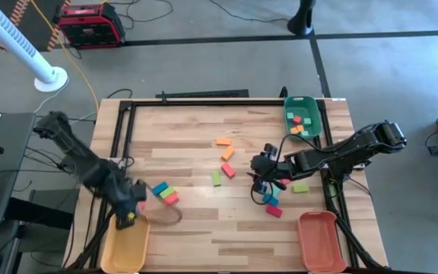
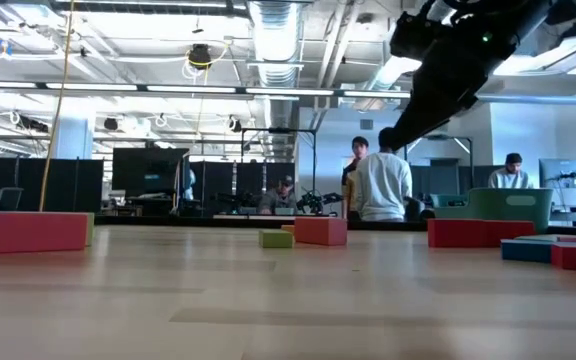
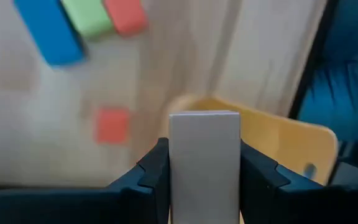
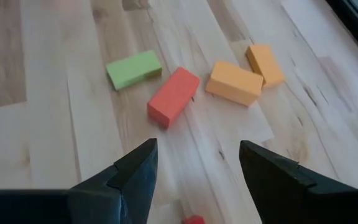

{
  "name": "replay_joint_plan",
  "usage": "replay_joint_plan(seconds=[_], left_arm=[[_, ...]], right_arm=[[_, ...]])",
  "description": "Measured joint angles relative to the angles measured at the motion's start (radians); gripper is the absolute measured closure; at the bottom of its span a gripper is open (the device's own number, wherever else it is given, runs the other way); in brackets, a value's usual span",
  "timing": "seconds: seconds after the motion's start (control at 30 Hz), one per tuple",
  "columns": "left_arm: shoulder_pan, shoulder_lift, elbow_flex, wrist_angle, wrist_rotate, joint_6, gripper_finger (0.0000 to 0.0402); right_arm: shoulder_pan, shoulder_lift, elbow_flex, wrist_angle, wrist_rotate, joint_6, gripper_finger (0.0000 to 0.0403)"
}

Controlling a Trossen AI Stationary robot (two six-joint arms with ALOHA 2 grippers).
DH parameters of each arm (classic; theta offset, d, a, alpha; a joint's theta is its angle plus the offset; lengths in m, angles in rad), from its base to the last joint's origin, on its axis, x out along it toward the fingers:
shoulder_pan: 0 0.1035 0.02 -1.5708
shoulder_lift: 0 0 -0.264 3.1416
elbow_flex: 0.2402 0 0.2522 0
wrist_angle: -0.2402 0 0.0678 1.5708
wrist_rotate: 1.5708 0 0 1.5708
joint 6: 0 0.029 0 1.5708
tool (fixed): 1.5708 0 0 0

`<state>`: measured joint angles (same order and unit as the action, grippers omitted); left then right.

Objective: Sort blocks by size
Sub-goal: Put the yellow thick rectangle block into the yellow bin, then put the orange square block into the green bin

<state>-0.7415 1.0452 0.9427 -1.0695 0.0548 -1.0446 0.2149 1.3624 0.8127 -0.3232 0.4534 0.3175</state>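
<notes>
My left gripper [image 1: 129, 216] hangs at the table's near left, over the far end of the yellow tray [image 1: 124, 247], shut on a pale tan block [image 3: 204, 155]. Blue [image 1: 160, 188], green [image 1: 167, 192] and red [image 1: 172, 199] blocks lie flat on the table just beyond it. My right gripper [image 4: 197, 180] stands open above the table right of centre, with nothing between its fingers. Ahead of it lie a green block [image 4: 133, 68], a red block [image 4: 173, 95] and two orange blocks [image 4: 234, 82]. My left gripper pinches the tan block by its two long sides [image 3: 178, 163] between the two fingers. The fingers slant steeply down from above and lie along the block, whose free end sticks out past them. The block is lifted clear, above the yellow tray's rim [image 3: 278, 140].
A green tray [image 1: 304, 120] holding a few blocks stands at the far right, and an orange tray [image 1: 322, 240] at the near right. Blue [image 1: 271, 199], red [image 1: 274, 211] and green [image 1: 300, 187] blocks lie under the right arm. People stand in the room beyond the table.
</notes>
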Motion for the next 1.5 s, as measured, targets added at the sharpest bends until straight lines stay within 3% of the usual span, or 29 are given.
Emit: replay_joint_plan(seconds=[0.13, 0.33, 0.53, 0.67, 0.8, 1.13, 1.3, 1.5], left_arm=[[-0.150, 0.073, 0.000, 0.060, -0.038, -0.170, 0.0279], [-0.240, 0.214, 0.000, 0.096, -0.050, -0.288, 0.0278], [-0.266, 0.299, 0.000, 0.119, -0.027, -0.340, 0.0209], [-0.272, 0.284, 0.000, 0.118, -0.030, -0.366, 0.0170], [-0.268, 0.241, 0.000, 0.094, -0.089, -0.366, 0.0158], [-0.121, 0.058, 0.000, -0.200, -0.306, -0.379, 0.0158], [0.038, -0.034, 0.000, -0.341, -0.264, -0.428, 0.0158], [0.195, -0.119, 0.000, -0.345, -0.237, -0.410, 0.0158]], right_arm=[[-0.002, 0.000, 0.000, 0.031, 0.000, -0.027, 0.0147], [-0.001, 0.000, 0.000, 0.050, 0.000, -0.031, 0.0147], [0.008, 0.000, 0.000, 0.055, 0.000, -0.023, 0.0147], [0.009, 0.000, 0.000, 0.077, -0.002, -0.020, 0.0147], [0.009, 0.000, 0.000, 0.075, -0.002, -0.020, 0.0147], [0.008, 0.000, 0.000, 0.071, -0.003, -0.054, 0.0147], [0.007, 0.000, 0.000, 0.070, -0.003, -0.066, 0.0147], [0.007, 0.000, 0.000, 0.070, -0.003, -0.084, 0.0147]])
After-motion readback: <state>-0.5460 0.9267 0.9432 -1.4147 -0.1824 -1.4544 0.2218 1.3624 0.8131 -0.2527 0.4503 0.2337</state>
